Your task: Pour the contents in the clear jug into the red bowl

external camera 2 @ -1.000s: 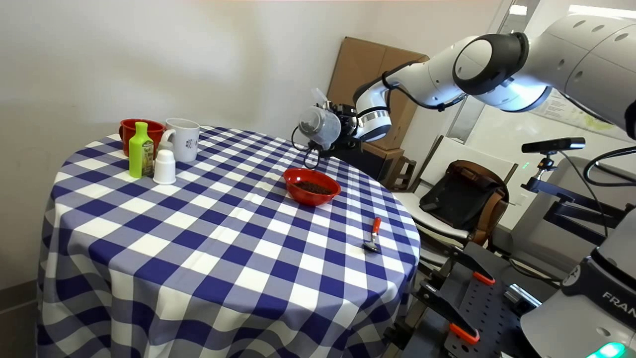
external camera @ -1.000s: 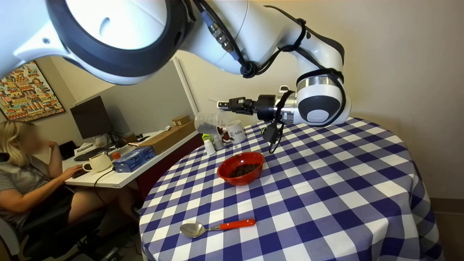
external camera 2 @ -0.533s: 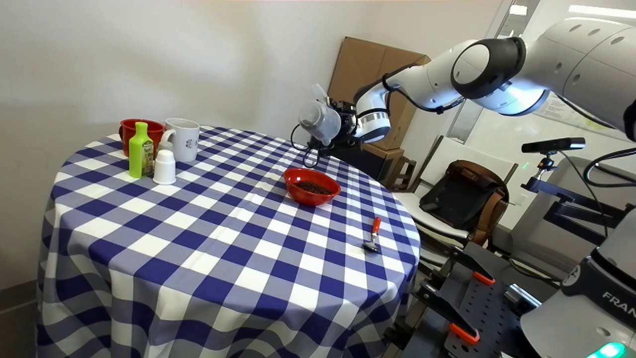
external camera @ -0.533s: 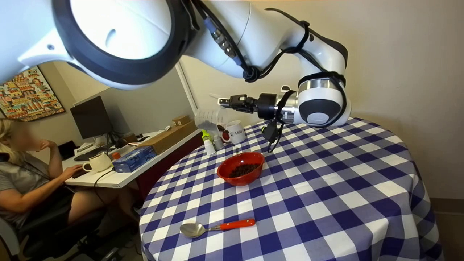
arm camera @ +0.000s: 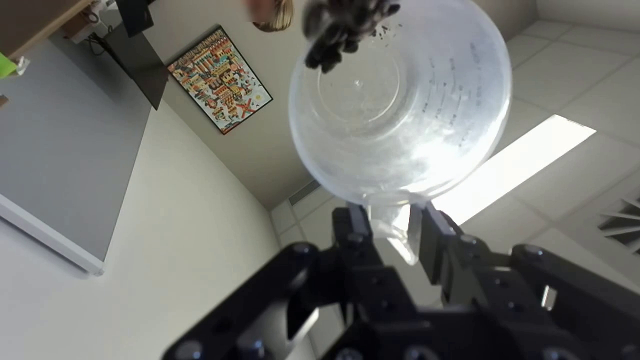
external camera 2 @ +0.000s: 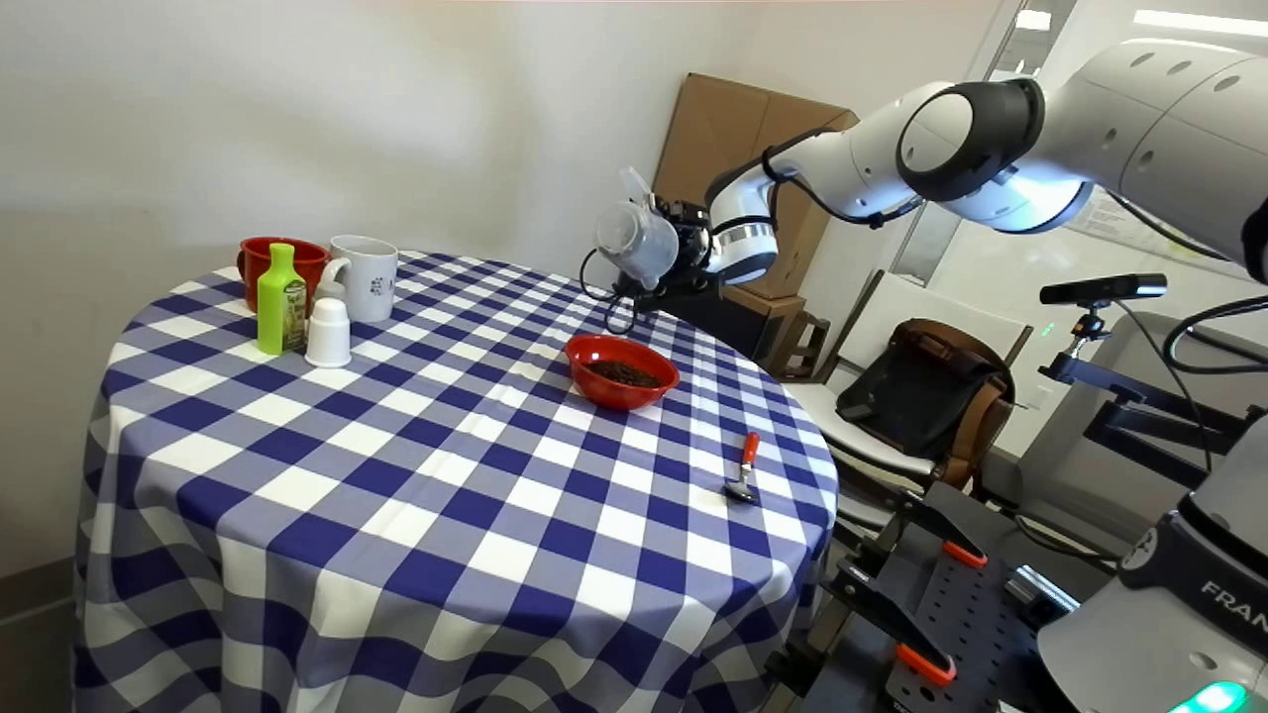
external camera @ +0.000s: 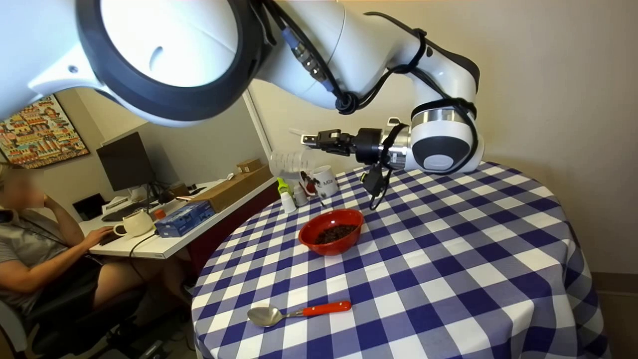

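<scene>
Plenty of dark pieces (external camera: 335,234) lay in the red bowl (external camera: 333,248), and down came more from the clear jug (arm camera: 395,135) tipped above it, handle (arm camera: 387,212) clamped in the end effector (arm camera: 392,221)! Pour looked well along; how much was left, unclear.

Pale wall (external camera 2: 297,119) behind a round worktop (external camera: 448,269) draped in blue-and-white checked cloth (external camera 2: 436,594), white desk (external camera: 162,247) off to one side with a dark monitor (external camera: 125,162), busy framed picture (arm camera: 220,80) hung past that, tall cardboard box (external camera 2: 733,129) near a white chair (external camera 2: 897,307), super bright ceiling light (arm camera: 520,165) overhead
</scene>
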